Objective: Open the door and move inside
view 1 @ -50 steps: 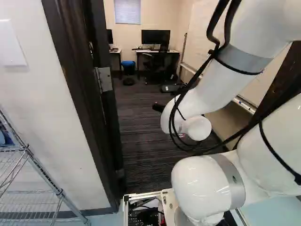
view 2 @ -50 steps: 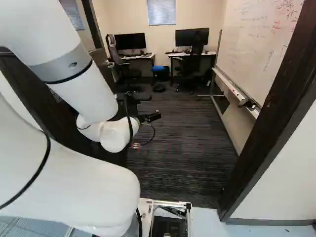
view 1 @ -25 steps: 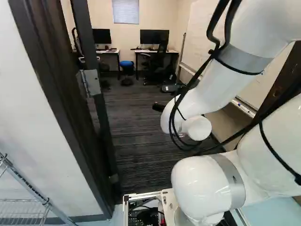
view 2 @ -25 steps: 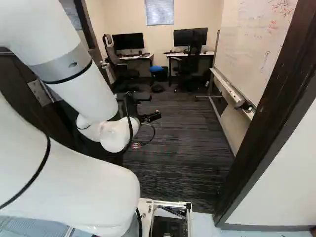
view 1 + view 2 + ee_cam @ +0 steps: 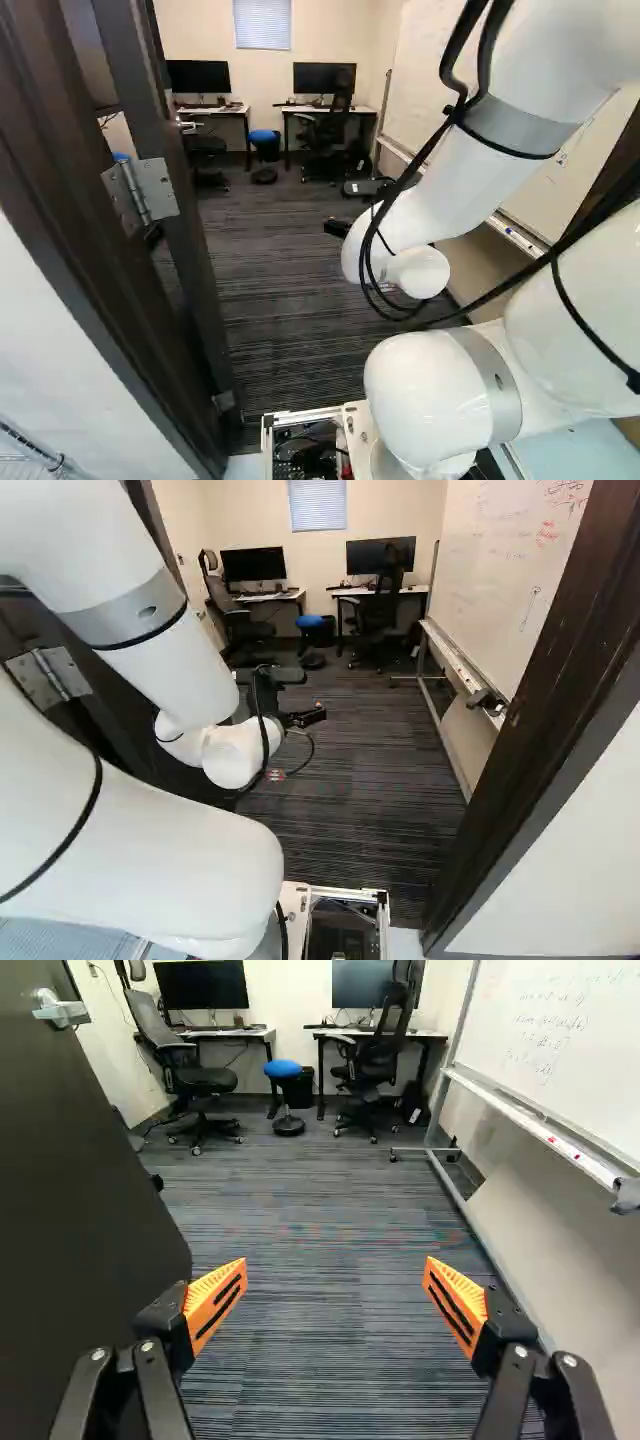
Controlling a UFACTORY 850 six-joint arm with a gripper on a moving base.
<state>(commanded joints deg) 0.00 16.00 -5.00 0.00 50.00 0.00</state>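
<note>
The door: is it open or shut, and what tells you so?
Open: the dark door stands angled into the room on its hinge, with carpet in view past the door frame.

My base (image 5: 300, 414) has rolled forward at the doorway (image 5: 520, 730). In my left base view, the wire rack (image 5: 28, 443) has nearly slid out of sight.

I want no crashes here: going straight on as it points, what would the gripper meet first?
Pointing a little downward, the open gripper would probably meet the carpet first, short of the blue stool; the door stands to one side of that line. How far ahead is unclear.
</note>
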